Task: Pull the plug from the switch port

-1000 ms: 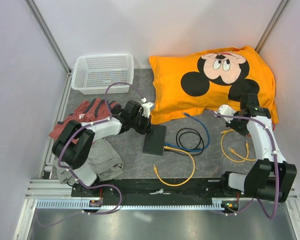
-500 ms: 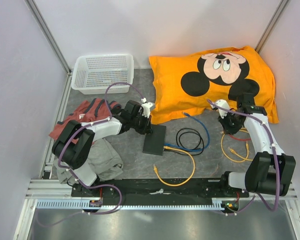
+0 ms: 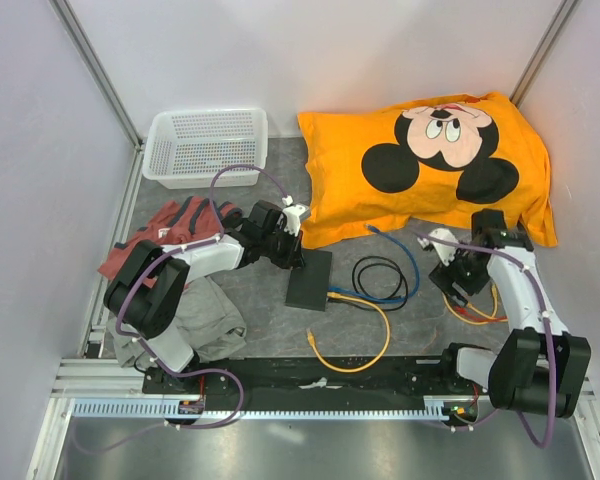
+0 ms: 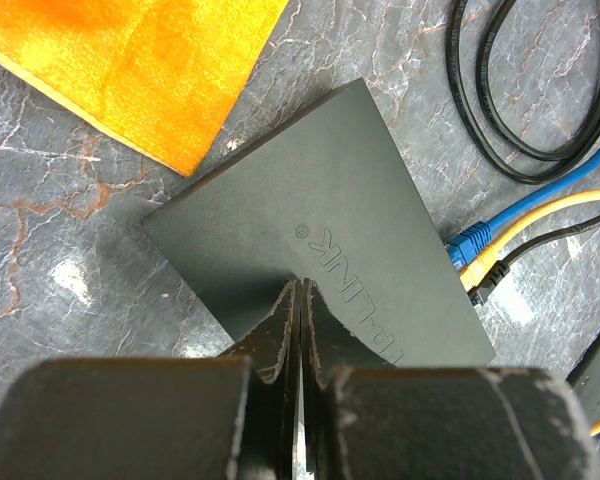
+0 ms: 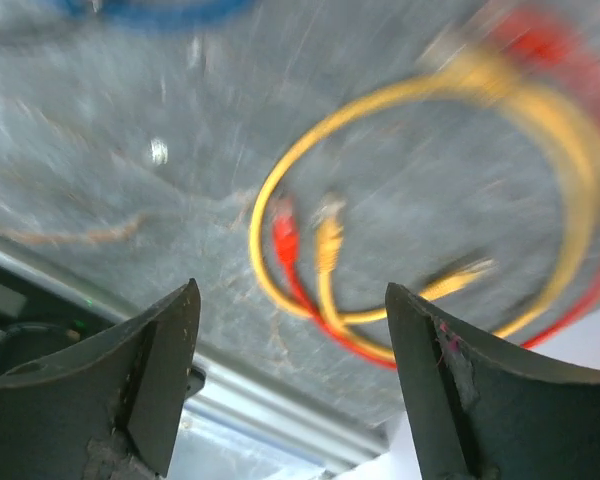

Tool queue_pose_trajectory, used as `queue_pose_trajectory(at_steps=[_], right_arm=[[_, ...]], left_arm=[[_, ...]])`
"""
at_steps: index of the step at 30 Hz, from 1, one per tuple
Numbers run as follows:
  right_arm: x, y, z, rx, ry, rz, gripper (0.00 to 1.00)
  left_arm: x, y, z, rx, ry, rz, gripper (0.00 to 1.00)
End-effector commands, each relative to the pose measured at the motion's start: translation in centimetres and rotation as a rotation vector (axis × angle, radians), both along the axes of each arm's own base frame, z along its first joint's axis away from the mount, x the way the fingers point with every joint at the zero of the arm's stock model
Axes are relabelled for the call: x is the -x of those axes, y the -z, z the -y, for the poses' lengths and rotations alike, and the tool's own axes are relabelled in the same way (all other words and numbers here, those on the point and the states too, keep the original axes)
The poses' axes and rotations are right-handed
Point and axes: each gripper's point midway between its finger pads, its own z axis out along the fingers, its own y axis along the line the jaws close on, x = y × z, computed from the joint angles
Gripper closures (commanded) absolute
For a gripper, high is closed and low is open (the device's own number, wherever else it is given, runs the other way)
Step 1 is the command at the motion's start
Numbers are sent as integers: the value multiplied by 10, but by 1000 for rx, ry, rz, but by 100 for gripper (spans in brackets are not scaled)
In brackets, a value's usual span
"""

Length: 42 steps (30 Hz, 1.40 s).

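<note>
The switch (image 4: 320, 230) is lying mid-bench (image 3: 265, 310), with the shut left pincer (image 4: 298, 300) resting its tips on the switch's top. Blue, yellow and black plugs (image 4: 472, 250) are sitting in its side. The right pincer (image 5: 290, 295) is hanging wide open over yellow and red cables (image 5: 310, 270), well apart from the switch.

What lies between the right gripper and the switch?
In the top view, a coiled black cable and a blue cable lie between the right gripper and the switch.

black-white arms (image 3: 205, 252), purple cables (image 3: 242, 167), scuffed dark hands (image 4: 299, 290) (image 5: 290, 300)
</note>
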Motion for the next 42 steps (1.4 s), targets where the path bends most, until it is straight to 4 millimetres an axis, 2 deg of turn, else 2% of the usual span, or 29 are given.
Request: queue_pose_trajectory(at_steps=[1, 3, 4, 5, 7, 8, 10, 11, 13, 14, 16, 20, 25, 26, 34, 42], right_arm=[[-64, -76, -43, -217, -62, 229, 18], [-80, -83, -61, -291, -21, 190, 18], [-93, -100, -75, -327, -46, 212, 18], [-98, -95, -89, -389, -48, 158, 18], [-105, -102, -120, -470, -64, 120, 18], [-108, -92, -132, -503, -62, 63, 19], [-102, -93, -170, -607, -83, -27, 22], [-102, -84, -183, -651, -76, -96, 23], [-91, -87, -217, -771, -93, -203, 26], [-91, -76, -228, -800, -82, -268, 28], [-85, -75, -249, -861, -89, -346, 30], [-84, -46, -269, -855, -98, -435, 32], [-81, -21, -287, -820, -110, -511, 34], [-80, -11, -288, -805, -102, -537, 34], [-66, 30, -293, -754, -70, -626, 43], [-72, 44, -299, -756, -20, -572, 49]], left_arm=[[11, 17, -12, -60, -10, -40, 98], [10, 17, -11, -60, -11, -38, 98], [9, 15, -11, -58, -11, -35, 98], [9, 16, -12, -65, -11, -31, 98], [9, 15, -13, -66, -6, -21, 99], [8, 15, -14, -75, 3, -3, 98], [6, 14, -17, -91, 7, 16, 99], [5, 12, -19, -101, 9, 33, 98], [6, 12, -21, -107, 16, 42, 99], [6, 12, -22, -107, 15, 44, 99], [11, 10, -23, -100, 18, 43, 98], [12, 8, -26, -98, -3, 49, 98], [13, 8, -27, -103, -1, 49, 98], [13, 8, -27, -99, 3, 47, 98], [13, 9, -25, -96, 2, 43, 99], [14, 11, -25, -97, 0, 34, 98]])
